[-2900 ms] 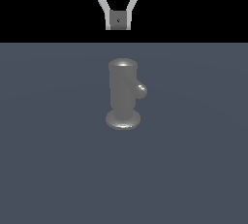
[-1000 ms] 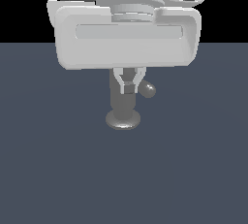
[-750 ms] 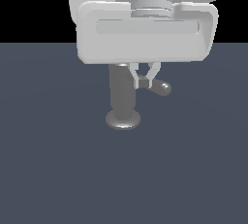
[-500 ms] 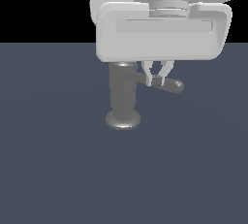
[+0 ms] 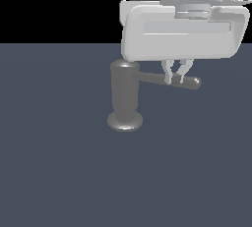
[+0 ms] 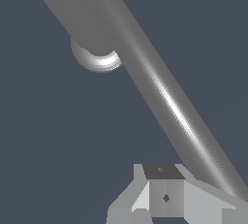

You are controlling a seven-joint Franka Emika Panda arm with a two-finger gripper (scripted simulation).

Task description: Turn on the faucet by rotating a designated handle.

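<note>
I see the end effector [image 5: 177, 77] closed and pressing against the side of the handle [image 5: 165, 79] near its tip, rod running sideways from the faucet [image 5: 124, 96].

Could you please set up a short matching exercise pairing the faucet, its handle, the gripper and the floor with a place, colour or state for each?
Things:
1. faucet
2. handle
3. gripper
4. floor

Descriptions:
A. white, fingers reaching down to the thin rod near its tip
B. flat dark blue-grey surface
C. upright grey cylinder on a flared round base
D. thin grey rod sticking out sideways toward the exterior view's right

Pairs: 1-C, 2-D, 3-A, 4-B
</note>
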